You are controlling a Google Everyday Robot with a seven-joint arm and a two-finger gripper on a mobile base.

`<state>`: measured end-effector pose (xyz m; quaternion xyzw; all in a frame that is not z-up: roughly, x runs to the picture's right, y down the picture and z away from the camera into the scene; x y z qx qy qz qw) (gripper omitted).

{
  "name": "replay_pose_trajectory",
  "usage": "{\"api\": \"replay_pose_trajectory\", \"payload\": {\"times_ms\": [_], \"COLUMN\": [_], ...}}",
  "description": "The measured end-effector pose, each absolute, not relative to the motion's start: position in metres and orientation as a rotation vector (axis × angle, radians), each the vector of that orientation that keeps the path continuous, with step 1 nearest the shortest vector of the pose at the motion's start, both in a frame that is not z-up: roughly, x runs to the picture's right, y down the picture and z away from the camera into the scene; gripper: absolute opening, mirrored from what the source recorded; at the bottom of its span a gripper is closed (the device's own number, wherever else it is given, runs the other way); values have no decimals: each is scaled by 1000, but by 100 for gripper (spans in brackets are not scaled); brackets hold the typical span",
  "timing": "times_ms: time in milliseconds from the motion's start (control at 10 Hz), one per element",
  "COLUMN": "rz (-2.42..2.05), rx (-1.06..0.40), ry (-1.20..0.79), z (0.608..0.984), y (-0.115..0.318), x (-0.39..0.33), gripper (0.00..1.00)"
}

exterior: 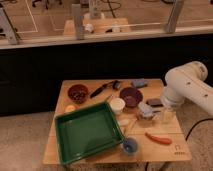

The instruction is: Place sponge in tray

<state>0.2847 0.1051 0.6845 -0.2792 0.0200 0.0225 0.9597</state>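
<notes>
The green tray (65,146) lies on the front left of the wooden table, with nothing in it. The sponge (139,83), a small pale blue-grey block, rests near the table's far edge, right of centre. My white arm reaches in from the right, and my gripper (167,115) hangs over the table's right side, well to the front right of the sponge. It stands open with nothing held. The gripper is to the right of the tray, apart from it.
A lumpy grey-blue cloth (146,109) and a dark slab (154,102) lie just left of the gripper. Two dark bowls (78,93) (131,96), a white cup (117,104), a black utensil (105,89), an orange object (158,138) and a blue cup (129,146) crowd the table.
</notes>
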Motion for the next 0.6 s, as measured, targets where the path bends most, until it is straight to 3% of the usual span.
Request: {"api": "replay_pose_trajectory", "payload": {"times_ms": [600], "rz": [46], "rx": [-566], "ry": [40], "z": [684], "y": [105], "x": [285], "gripper": [80]}}
